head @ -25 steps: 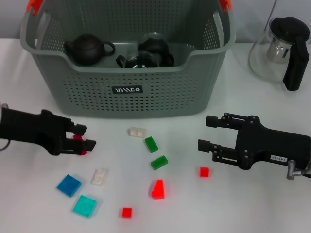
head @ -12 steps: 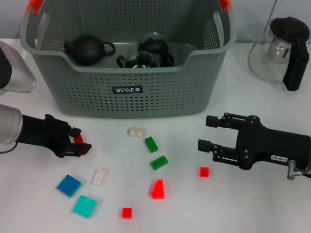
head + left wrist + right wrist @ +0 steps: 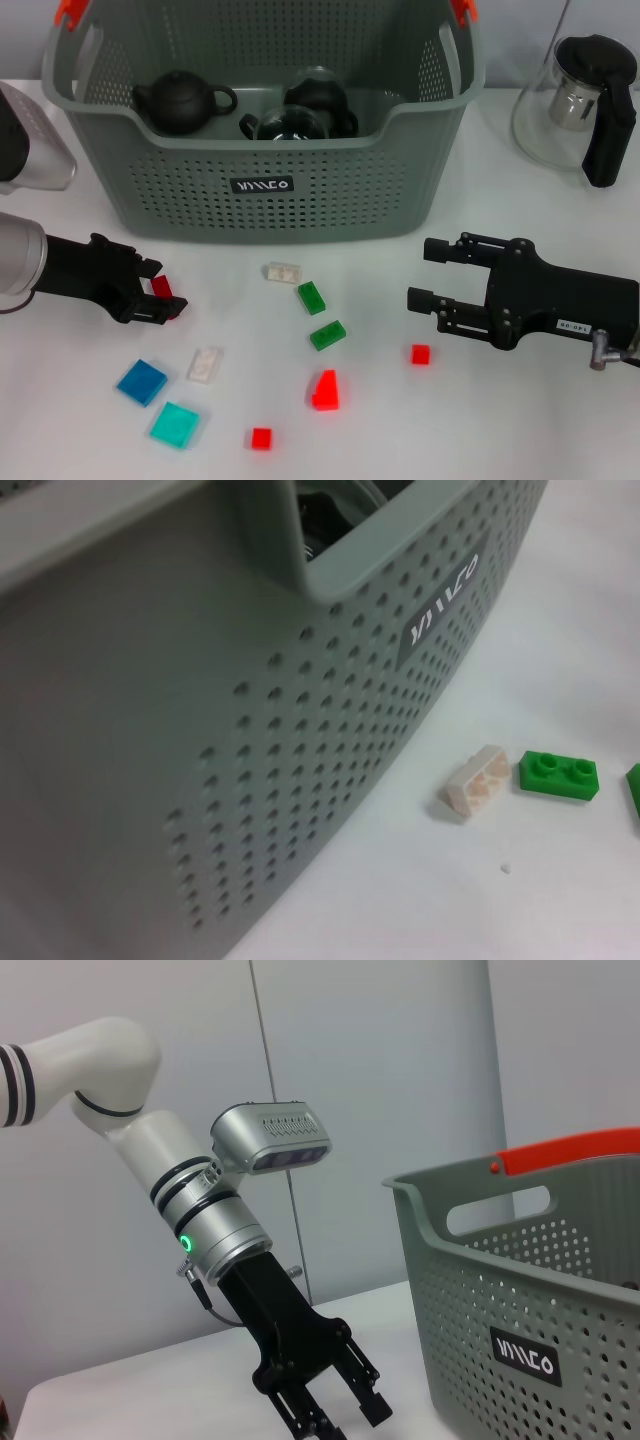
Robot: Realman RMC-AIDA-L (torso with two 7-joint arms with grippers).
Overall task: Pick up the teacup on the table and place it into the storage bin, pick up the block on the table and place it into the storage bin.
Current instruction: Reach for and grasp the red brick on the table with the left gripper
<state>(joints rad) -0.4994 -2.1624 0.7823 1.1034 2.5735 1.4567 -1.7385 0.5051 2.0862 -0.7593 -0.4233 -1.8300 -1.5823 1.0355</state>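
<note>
The grey-green storage bin [image 3: 270, 215] stands at the back of the table, and its perforated wall [image 3: 200, 780] fills the left wrist view. Dark teapots [image 3: 180, 100] and a glass piece [image 3: 290, 122] lie inside it. No teacup shows on the table. My left gripper [image 3: 155, 295] hovers low in front of the bin's left corner, part open around a small red block [image 3: 161, 287]. My right gripper [image 3: 425, 272] stays open and holds nothing, right of the loose blocks. The left arm [image 3: 230, 1250] also shows in the right wrist view.
Loose blocks dot the table: white [image 3: 282, 271], green [image 3: 311, 297], green [image 3: 327, 335], red [image 3: 420, 353], red [image 3: 324, 390], red [image 3: 261, 437], cyan [image 3: 174, 424], blue [image 3: 141, 381], white [image 3: 205, 364]. A glass pitcher [image 3: 580, 100] with a black handle stands back right.
My left gripper has drawn back to the left, part open around the red block, and more of its silver wrist shows. The right arm has not moved.
</note>
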